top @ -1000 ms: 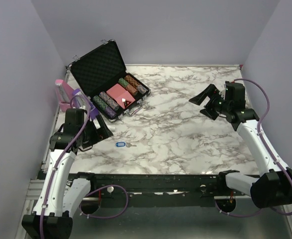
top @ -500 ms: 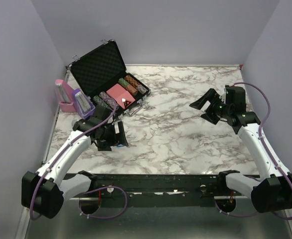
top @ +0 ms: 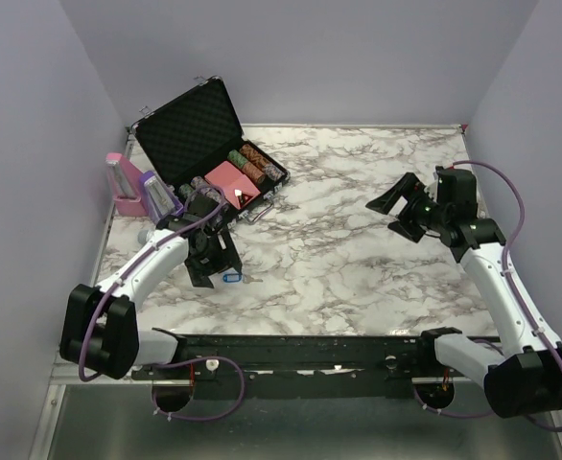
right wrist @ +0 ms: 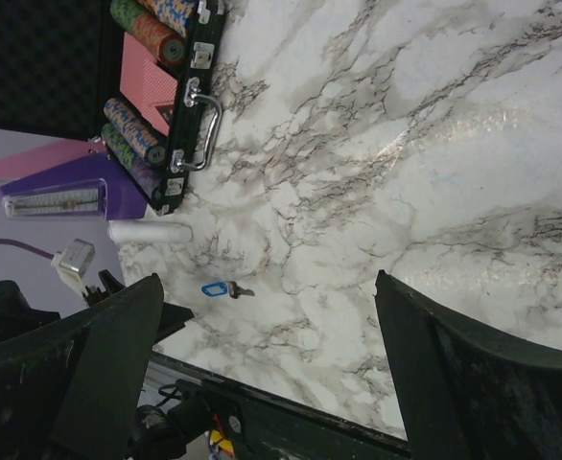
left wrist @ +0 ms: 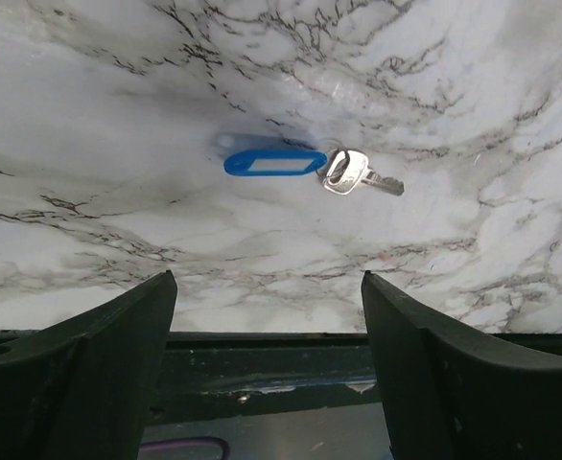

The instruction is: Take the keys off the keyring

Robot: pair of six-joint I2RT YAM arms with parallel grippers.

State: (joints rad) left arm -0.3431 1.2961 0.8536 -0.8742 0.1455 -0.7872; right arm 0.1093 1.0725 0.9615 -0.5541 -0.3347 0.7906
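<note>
Reaching out from the near left corner, the left arm (top: 142, 273) now hangs its jaws over the keyring (left wrist: 273, 163), whereas a second ago it held the jaws higher up and a little to the left of the blue tag. The left jaws stand wide apart and hold nothing. In the left wrist view the tag lies flat on the worktop (top: 358, 259) ahead of the two fingers, roughly centred in the gap between them and touched by neither. The keyring itself has not shifted: it lies close to the near edge, left of the middle, with the key (left wrist: 362, 178) still threaded on the ring at the tag's end. One silvery blade shows; I cannot tell whether a second key lies under it. So the approach is still under way, and the grasp and the separation itself are not yet begun. Further in, over the right half of the worktop, the right arm (top: 487, 259) has barely moved, drifting only slightly. The right jaws are also apart and empty, held clear of the surface and well away from the keyring. It will likely have to come across so that one side can pin the tag while the other works the key off. At the far left corner the open chip case (top: 180, 125) sits as before.
</note>
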